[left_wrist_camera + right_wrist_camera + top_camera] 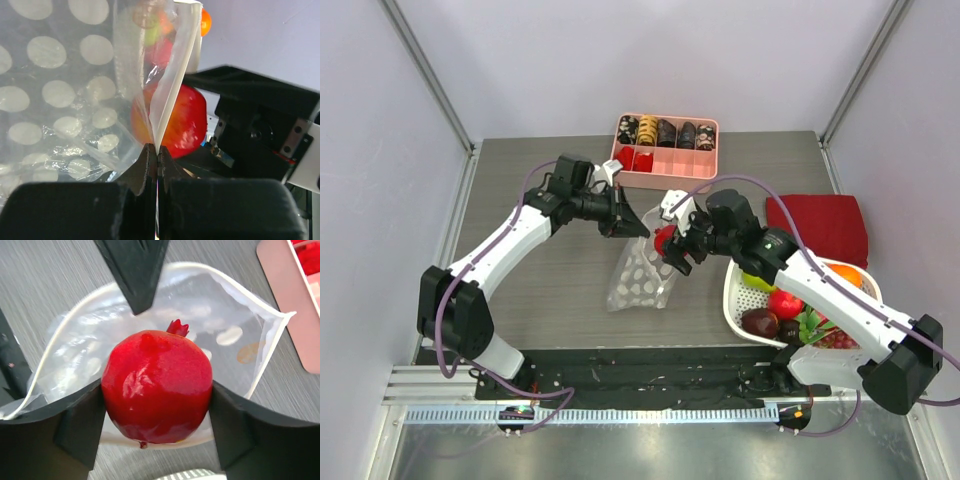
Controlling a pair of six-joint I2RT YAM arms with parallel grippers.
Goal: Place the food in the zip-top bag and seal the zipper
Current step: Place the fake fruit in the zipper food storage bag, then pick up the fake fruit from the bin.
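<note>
The clear polka-dot zip-top bag stands open on the table. My left gripper is shut on the bag's upper rim and holds the mouth up; in the left wrist view the whitish zipper strip runs up from the shut jaws. My right gripper is shut on a glossy red fruit right at the bag's mouth. In the right wrist view the red fruit sits between my fingers, over the open bag. The fruit also shows in the left wrist view.
A white perforated basket at the right holds more toy fruits: red, orange, green and dark ones. A red cloth lies behind it. The pink compartment tray with rolled-up cloth items stands at the back centre.
</note>
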